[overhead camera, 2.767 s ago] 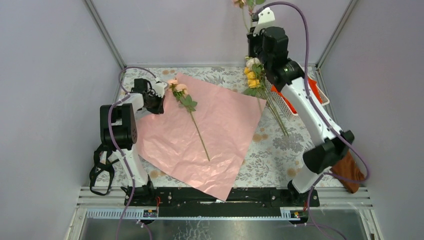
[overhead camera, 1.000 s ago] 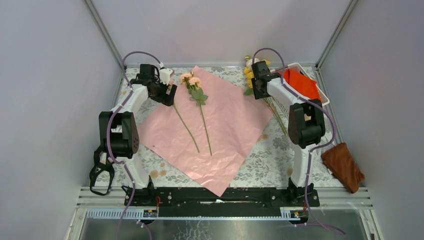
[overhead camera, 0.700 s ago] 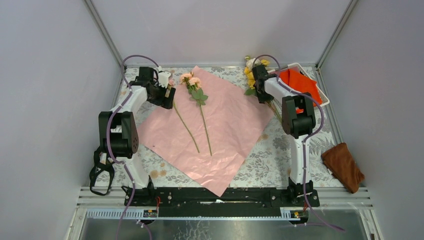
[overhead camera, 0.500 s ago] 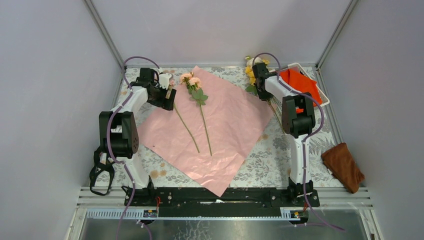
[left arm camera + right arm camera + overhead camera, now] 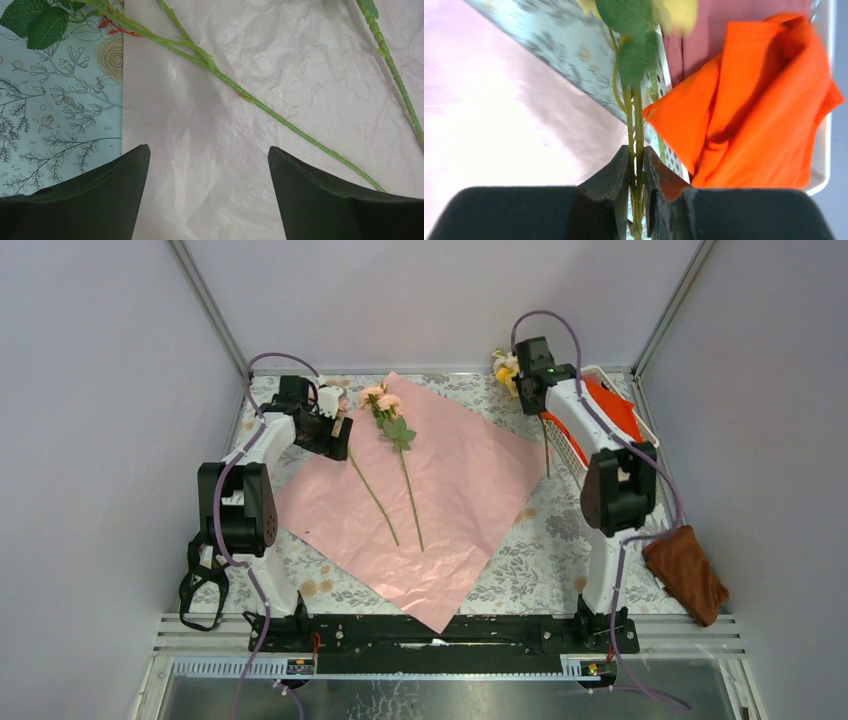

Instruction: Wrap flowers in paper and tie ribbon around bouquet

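Pink paper (image 5: 450, 490) lies flat at table (image 5: 560, 530) ctr w/ two flower stems (image 5: 410, 495) on it; L gripper (image 5: 207, 150) spread wide at 10 o'clock; R gripper (image 5: 637, 156) pinching yellow-bloom stems (image 5: 636, 131) at 1 o'clock.

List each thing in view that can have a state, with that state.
paper, spread flat, pink face up.
two loose flowers, lying on the paper, unwrapped.
yellow flowers, held by the stems.
left gripper, open above the paper's edge.
right gripper, shut on the yellow flowers.
orange cloth, crumpled in the basket.
brown cloth, lying loose.
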Robot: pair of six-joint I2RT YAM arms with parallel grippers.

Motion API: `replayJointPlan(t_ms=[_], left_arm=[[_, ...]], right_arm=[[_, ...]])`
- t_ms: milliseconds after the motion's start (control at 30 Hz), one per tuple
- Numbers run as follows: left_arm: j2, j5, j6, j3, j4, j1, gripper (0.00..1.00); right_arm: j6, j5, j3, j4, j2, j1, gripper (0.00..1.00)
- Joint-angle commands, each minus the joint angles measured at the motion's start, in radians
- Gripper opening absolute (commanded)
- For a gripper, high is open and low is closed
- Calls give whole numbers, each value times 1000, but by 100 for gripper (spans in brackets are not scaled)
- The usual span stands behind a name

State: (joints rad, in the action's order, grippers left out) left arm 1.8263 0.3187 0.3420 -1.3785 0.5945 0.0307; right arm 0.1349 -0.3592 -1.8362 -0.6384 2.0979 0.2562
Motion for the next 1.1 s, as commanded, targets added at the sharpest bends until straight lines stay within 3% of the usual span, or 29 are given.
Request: replayJointPlan(t_ms=[0,100,267,467,633,667,767,800,900,1067], left_arm=[[14,20,-43,-8,-27,3,94],[20,29,-113,-10,-70,4,91],[54,-15,-402,2,-166,20,80],[122,-69,-585,25,-241,16,72],[170,-82,-639,19,-270,9,69],[177,-81,-643,13,-272,7,68],[195,-78,-649,6,-281,-4,65],[199,-81,-649,1,-284,-9,64],[221,-93,-651,-20,-287,-20,61],[269,-121,-674,-66,-284,-26,60]], right_arm=[[-100,181,32,128,-291,57,0],[-287,420,219,364,-398,109,0],[-481,487,338,736,-331,325,0],[-711,483,232,858,-68,421,0],[-730,434,171,842,71,466,0],[-733,442,155,812,91,466,4],[-722,460,171,766,92,465,37],[-703,471,175,743,82,466,44],[-614,455,183,620,27,465,55],[-547,364,312,570,-92,449,63]])
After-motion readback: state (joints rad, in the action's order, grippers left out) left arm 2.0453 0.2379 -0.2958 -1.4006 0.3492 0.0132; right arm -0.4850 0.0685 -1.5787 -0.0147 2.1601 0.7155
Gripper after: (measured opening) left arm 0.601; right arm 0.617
